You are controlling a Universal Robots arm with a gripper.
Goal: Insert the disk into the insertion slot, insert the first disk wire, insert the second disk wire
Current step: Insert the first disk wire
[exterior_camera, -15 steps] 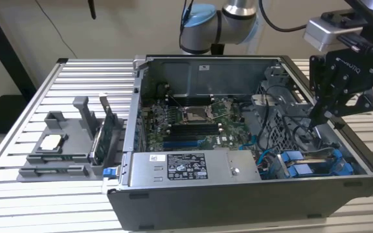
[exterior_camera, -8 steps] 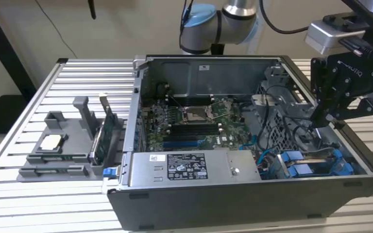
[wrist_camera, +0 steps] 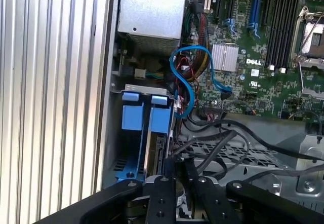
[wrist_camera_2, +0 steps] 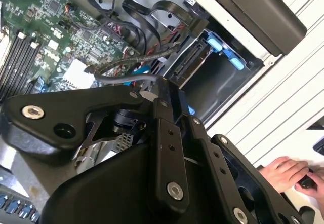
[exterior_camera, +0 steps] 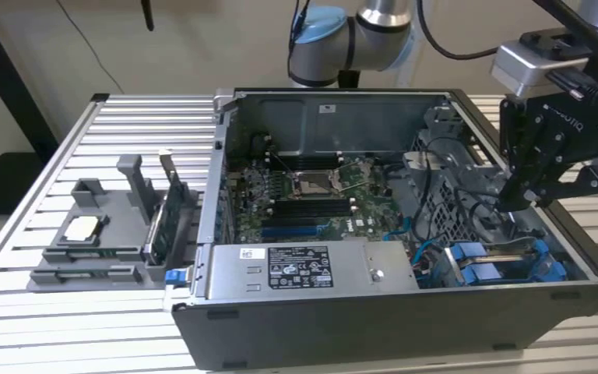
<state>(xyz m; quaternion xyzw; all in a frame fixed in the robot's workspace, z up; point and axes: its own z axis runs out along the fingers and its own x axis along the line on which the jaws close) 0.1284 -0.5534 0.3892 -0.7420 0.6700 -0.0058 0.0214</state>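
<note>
The disk (wrist_camera: 160, 120) stands on edge in the insertion slot (wrist_camera: 144, 88), at the corner of the open computer case (exterior_camera: 382, 327). Its blue carrier sits level with the empty blue rails beside it. By that, the first step looks done.

The second wrist view shows the drive's connector edge, and it seems bare, with no plug in it. So I judge both wire steps are left, though part of that edge is hidden.

The gripper (wrist_camera: 177, 178) hangs just above the disk, over the same corner of the case. Its jaws are drawn nearly together. Something dark sits in the narrow gap between them, right where loose black cables (wrist_camera: 217, 133) come up. I cannot tell whether it is a wire plug being pinched or just a cable passing behind.

A blue cable (wrist_camera: 188, 82) loops from the motherboard (exterior_camera: 310, 195) towards the bay, and its free end is hidden. The grey power-supply box (exterior_camera: 310, 265) sits along the case's near wall, beside the bay.

The case rests on a slatted tabletop (exterior_camera: 71, 327). A grey parts holder (exterior_camera: 102, 234) stands at the exterior view's left. A person's hand (wrist_camera_2: 286, 173) rests on the tabletop outside the case.
</note>
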